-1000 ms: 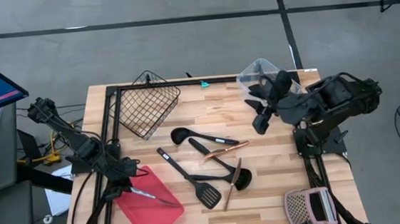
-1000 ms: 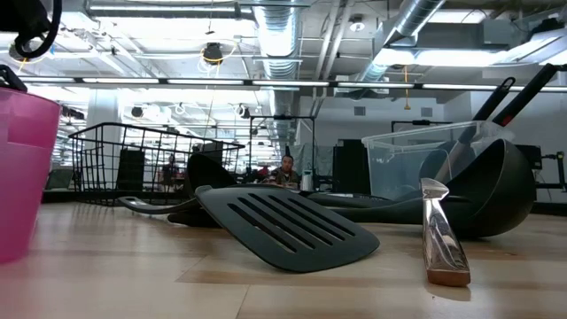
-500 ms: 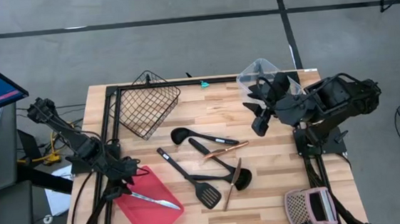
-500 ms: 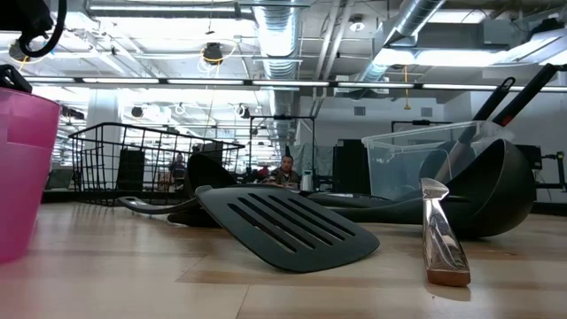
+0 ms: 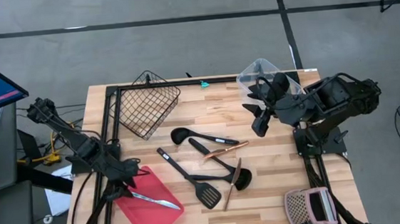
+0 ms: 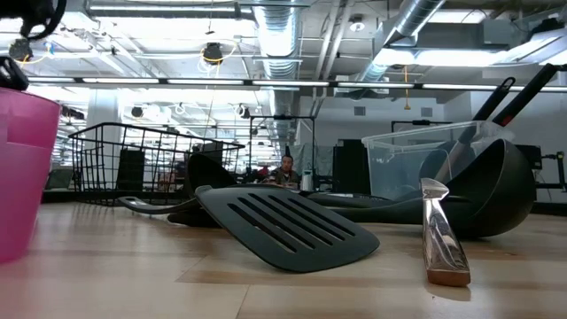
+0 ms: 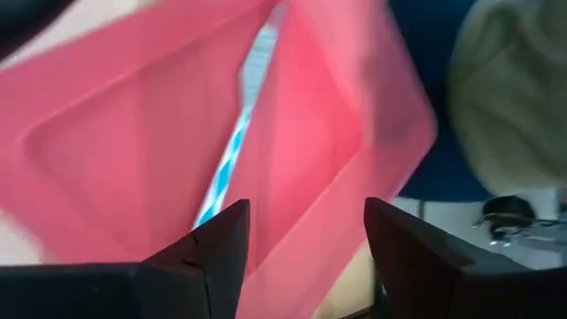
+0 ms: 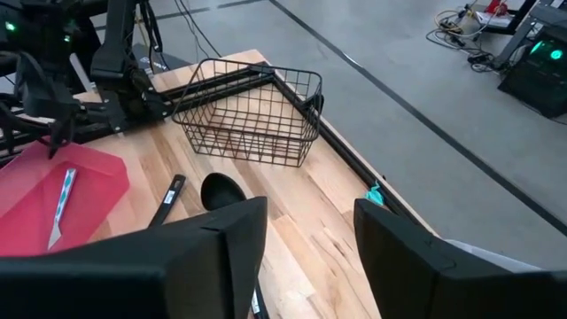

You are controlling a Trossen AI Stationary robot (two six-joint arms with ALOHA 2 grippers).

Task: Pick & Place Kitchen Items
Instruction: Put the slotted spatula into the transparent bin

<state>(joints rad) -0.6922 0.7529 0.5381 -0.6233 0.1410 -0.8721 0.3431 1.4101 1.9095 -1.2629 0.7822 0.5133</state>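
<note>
A slim silver knife (image 5: 153, 199) lies flat on the red tray (image 5: 166, 213) at the table's near left; it also shows in the left wrist view (image 7: 232, 151). My left gripper (image 5: 124, 179) (image 7: 306, 257) is open and empty above the tray's far left edge. Several black utensils lie mid-table: a ladle (image 5: 181, 135), a spoon (image 5: 207, 148), a slotted turner (image 5: 208, 195) (image 6: 283, 226) and a second ladle (image 5: 242, 179). With them lie copper-coloured cutlery pieces (image 5: 226, 150) (image 6: 440, 235). My right gripper (image 5: 258, 119) (image 8: 310, 257) is open and empty above the table's far right.
A black wire basket (image 5: 149, 102) (image 8: 252, 115) stands at the far left of the table. A clear plastic container (image 5: 263, 73) sits at the far right, under the right arm. A pink and white object (image 5: 308, 208) sits at the near right corner.
My left gripper has risen a little above the red tray. The silver knife now lies in full view on the tray and has stayed still for the last half second.
</note>
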